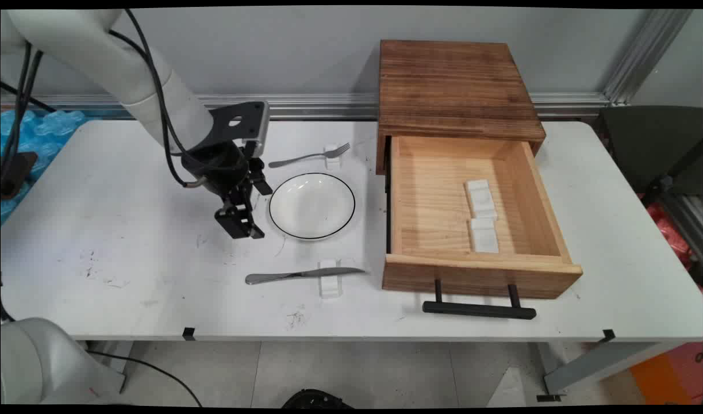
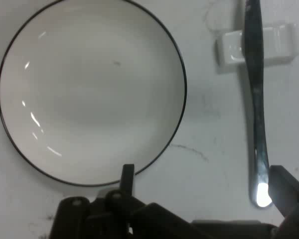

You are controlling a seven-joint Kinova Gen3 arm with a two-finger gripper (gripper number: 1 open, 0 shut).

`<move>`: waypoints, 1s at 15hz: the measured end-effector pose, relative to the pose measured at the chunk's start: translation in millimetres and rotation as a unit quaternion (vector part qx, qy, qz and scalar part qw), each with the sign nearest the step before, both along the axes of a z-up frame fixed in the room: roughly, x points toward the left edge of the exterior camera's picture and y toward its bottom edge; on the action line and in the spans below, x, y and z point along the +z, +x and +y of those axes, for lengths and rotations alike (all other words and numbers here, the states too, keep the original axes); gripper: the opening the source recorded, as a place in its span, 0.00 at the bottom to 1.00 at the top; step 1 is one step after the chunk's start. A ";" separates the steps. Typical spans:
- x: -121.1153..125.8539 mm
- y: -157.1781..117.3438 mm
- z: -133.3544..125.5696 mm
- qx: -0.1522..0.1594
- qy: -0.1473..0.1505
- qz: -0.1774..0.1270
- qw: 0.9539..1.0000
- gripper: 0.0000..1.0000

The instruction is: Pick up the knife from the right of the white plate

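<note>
A: We start at the gripper (image 1: 243, 225), left of centre in the main view. In the hand view one finger rises at the bottom centre and the other at the bottom right, with bare table between them, so we read the claw as spread wide and holding nothing.

B: Agreed. What is nearest it?

A: The white plate (image 1: 312, 205) with the thin black rim, just right of the gripper in the main view. In the hand view it fills the upper left, and one fingertip sits at its lower rim; we cannot tell whether it touches.

B: And the knife (image 1: 303, 275)?

A: Below the plate in the main view, its blade across a small white rest (image 1: 330, 279). In the hand view its handle runs down the right side, ending just beside the other finger.

B: How would we judge these to handle?

A: The plate looks glazed, stiff and breakable; we would take it by the rim, as its face is smooth. The knife looks like polished metal, thin and slippery, lying nearly flat; the raised stretch next to the rest seems the easiest hold.

B: Further out?

A: A fork (image 1: 310, 156) on another white rest (image 1: 332, 157) above the plate. To the right stands a wooden drawer box (image 1: 454, 86), its drawer (image 1: 480, 276) pulled open, with two white blocks (image 1: 481, 215) inside.
</note>
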State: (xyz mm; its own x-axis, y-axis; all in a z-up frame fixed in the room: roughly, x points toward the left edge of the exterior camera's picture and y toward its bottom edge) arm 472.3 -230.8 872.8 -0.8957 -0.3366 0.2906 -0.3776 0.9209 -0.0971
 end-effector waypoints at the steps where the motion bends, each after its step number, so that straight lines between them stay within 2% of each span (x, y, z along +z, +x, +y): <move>1: -3.6 -3.7 1.2 0.001 -0.001 0.004 1.000 1.00; 10: -36.2 -32.4 17.7 0.011 0.009 0.034 0.999 1.00; 15: -62.1 -41.4 16.2 0.019 0.005 0.049 0.999 1.00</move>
State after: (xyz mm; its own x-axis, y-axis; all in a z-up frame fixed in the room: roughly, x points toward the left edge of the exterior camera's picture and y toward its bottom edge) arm 430.8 -214.6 810.7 -0.8492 -0.3742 0.3727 -0.4204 0.9061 -0.0480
